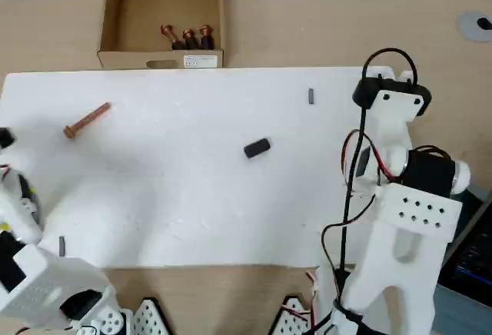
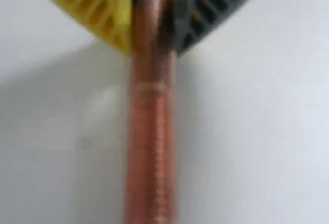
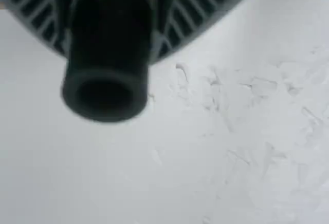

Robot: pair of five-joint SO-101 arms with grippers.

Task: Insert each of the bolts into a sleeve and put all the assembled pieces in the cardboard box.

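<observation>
Left gripper point(image 2: 151, 31) clamped on a bolt point(image 2: 151, 131). One end is buried between the fingers, the other cut off by the frame, so I can't tell which is the head. Right gripper point(image 3: 110, 13) clamped on a sleeve point(image 3: 105, 75), bore facing the camera, rear hidden by the fingers. Spare bolt point(image 1: 87, 120) and spare sleeve point(image 1: 257, 148) lie well apart on the white board point(image 1: 192, 212). Three assembled pieces point(image 1: 187, 38) sit in the box point(image 1: 113, 12). Left arm point(image 1: 31, 273) cut off at the frame edge.
</observation>
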